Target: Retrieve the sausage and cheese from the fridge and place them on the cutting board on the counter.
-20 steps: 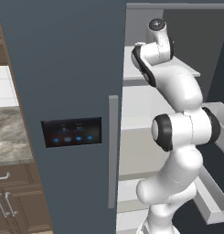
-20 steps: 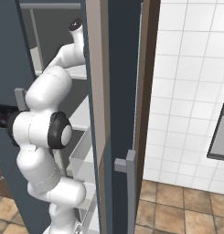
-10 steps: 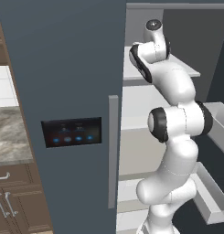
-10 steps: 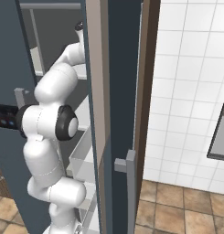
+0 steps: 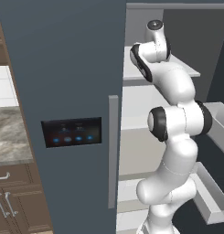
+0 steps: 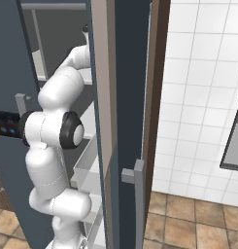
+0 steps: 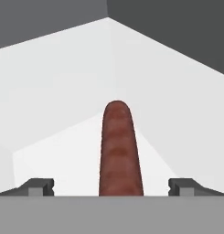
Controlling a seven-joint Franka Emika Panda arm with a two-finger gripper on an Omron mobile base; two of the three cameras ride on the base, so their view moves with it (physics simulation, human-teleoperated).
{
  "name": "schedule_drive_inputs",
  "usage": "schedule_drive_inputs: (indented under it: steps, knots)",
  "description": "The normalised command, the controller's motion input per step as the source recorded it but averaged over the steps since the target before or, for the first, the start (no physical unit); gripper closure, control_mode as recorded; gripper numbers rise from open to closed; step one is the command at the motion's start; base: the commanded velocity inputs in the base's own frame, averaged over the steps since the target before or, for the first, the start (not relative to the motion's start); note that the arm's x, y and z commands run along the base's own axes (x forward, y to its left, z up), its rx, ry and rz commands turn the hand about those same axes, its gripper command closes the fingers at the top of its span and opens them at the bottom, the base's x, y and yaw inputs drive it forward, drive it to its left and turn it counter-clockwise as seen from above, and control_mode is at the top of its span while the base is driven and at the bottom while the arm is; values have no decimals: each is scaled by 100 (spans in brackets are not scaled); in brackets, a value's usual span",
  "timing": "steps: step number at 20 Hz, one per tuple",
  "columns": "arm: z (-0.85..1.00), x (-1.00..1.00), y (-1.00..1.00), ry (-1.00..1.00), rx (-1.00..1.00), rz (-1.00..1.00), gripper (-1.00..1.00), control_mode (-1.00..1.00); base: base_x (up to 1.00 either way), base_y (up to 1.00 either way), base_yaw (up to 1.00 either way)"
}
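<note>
Pincer (image 7: 111,187) is standing wide apart around the sausage (image 7: 119,151), lying on a white fridge (image 5: 63,68) shelf (image 7: 63,91).

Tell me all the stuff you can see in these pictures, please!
fridge: one, dark slate-blue, right door swung open, left door shut.
fridge handles: two, grey bars, one on each door.
panel: one, black with blue lights, on the shut door.
shelves: several, white, inside the fridge.
door bins: two, grey, on the open door.
sausage: one, dark maroon-red, lying on a white shelf between the finger tips in the hand view.
counter: one, grey-brown marble, left of the fridge.
cabinets: dark brown with silver handles, under the counter.
wall tiles: white, right of the fridge.
floor: brown tiles.
arm: one, white with dark joints, reaching into the fridge.
gripper: one, dark tips, open, either side of the sausage.
</note>
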Motion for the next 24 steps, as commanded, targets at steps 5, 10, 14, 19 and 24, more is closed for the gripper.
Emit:
schedule_drive_inputs:
  steps: [5, 10, 14, 19, 24]
  knots:
    - [-28, 18, 0, 0, 1, 0, -100, -100, 0, 0, 0]
    - [-8, 5, 0, 0, 0, 0, 100, -100, 0, 0, 0]
    - [0, 0, 0, 0, 0, 0, 100, -100, 0, 0, 0]
    - [0, 0, 0, 0, 0, 0, 100, -100, 0, 0, 0]
    - [0, 0, 0, 0, 0, 0, 100, -100, 0, 0, 0]
